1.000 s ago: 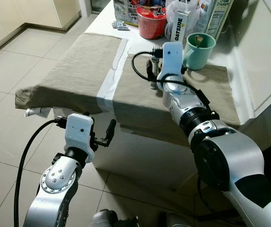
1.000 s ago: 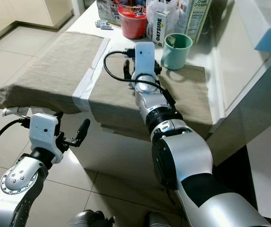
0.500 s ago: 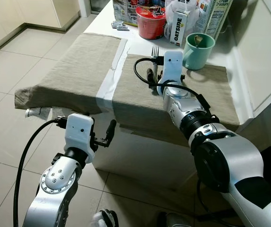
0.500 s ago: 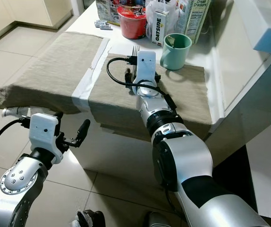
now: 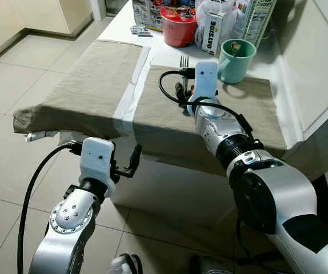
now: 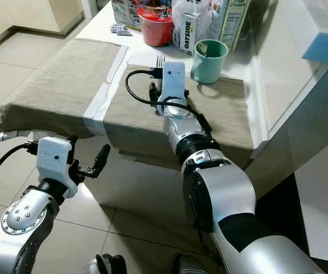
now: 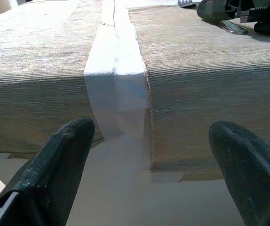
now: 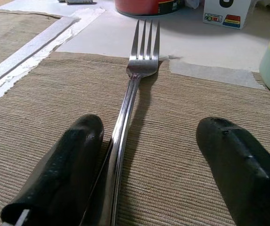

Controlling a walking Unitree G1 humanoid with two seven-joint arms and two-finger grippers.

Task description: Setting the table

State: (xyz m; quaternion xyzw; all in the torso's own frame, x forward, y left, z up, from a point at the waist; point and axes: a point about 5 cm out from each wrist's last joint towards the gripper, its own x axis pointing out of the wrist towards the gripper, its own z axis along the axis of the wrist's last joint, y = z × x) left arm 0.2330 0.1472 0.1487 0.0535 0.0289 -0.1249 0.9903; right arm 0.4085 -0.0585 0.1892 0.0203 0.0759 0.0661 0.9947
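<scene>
Right end effector forward, left end effector low, both agape

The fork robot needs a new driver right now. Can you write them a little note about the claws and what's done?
Right claw: open, low over the right-hand placemat, fingers either side of the fork's handle.
Left claw: open, idle in front of the table edge.
Fork: lying flat on that placemat, tines toward the red bowl; green mug at the mat's far corner.
Done: fork laid down.
Left: back the right claw off; left-hand placemat not yet set.
</scene>
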